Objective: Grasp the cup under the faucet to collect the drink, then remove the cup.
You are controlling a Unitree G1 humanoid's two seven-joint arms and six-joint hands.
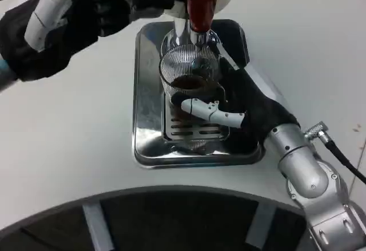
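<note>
Silver and jointed, the right forearm rises from the lower right toward the drip tray, and its hand is around the cup. One white finger curls across the near face of the cup, low down, while the dark palm presses against the cup's right side; whether the hand grips the cup, and how tightly, cannot be read from here.

Outward from those fingers, the cup stands upright on the slotted grate of the drip tray, its long axis vertical, ribbed clear wall showing dark drink pooled inside, roughly partway up. Directly above the cup's mouth sits the faucet with its red handle, so the cup is centred under the spout.

Beyond the cup, to its upper left, the left hand reaches to the dispenser's lever; its dark fingers appear open near that lever, but the view is too shadowed to be sure. The right hand is plainly the nearer to the cup.

Judging from this, filling is under way or nearly finished, and withdrawal comes once the hand's hold on the cup is sure. That move likely needs a pull toward the robot and rightward along the tray, since the spout overhangs the rim closely and a straight lift could strike it. The tray's raised edge, just beside the palm, is the other thing to clear, and a tilt would spill.
</note>
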